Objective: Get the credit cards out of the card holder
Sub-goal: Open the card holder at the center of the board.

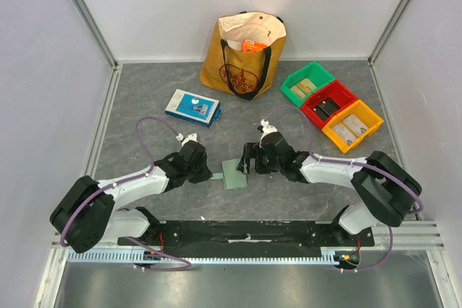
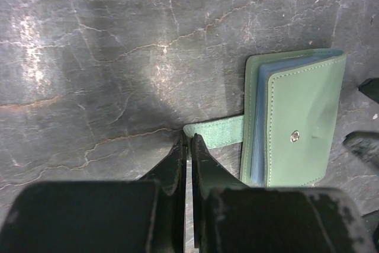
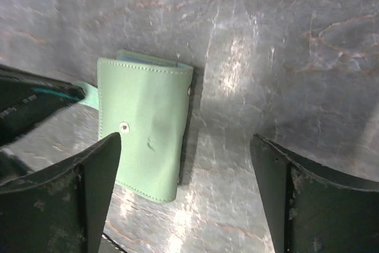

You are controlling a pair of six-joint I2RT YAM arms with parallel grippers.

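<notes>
The left claw is pinched shut on the end of the strap of the card holder. The strap is undone and is stretched out flat to the left. The card holder is laid flat on the bench, near the middle, between the two claws. Its green cover is folded down. On the right, the right claw is spread wide, close by the card holder's right side, and nothing is held in it.

The task is judged to be only just begun. The strap is unsnapped, but the cover is not yet lifted and no card is seen out on the bench. All the cards are left to be taken out.

The credit cards cannot be seen at all. Only the edges of the bluish clear pockets are shown under the cover, so how many cards are inside cannot be told. The very tip of the strap is hidden between the left claw's fingers.
</notes>
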